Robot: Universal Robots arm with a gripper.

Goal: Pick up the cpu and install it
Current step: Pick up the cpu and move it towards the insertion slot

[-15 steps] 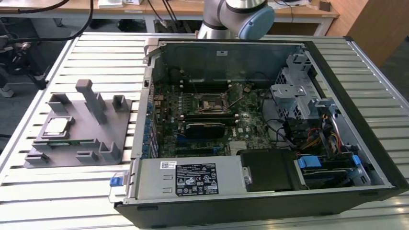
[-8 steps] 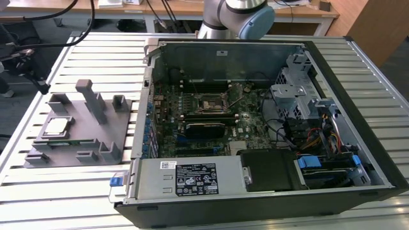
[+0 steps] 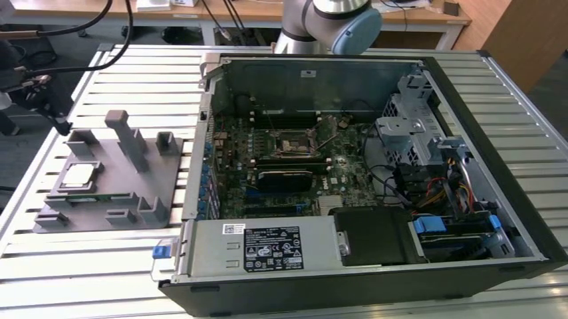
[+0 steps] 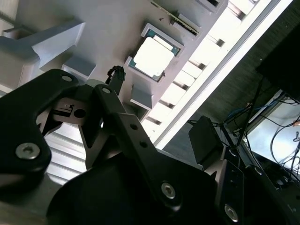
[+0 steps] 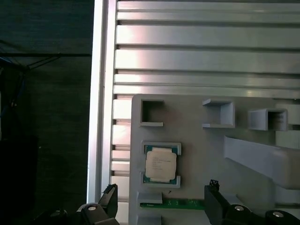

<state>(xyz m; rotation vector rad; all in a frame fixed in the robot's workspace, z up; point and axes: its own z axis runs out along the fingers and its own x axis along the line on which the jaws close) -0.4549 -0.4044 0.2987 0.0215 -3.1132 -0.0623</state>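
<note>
The arm (image 3: 324, 23), grey with a blue joint cap, stands at the back in the exterior view. The gripper (image 5: 161, 190) faces downward, black fingers (image 5: 108, 194) spread wide, gripping nothing.

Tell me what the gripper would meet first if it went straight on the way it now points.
Probably the cpu, or the grey tray holding it: in the first wrist view the open gripper points at the tray with the chip ahead between its fingers. Depth is unclear.
</note>
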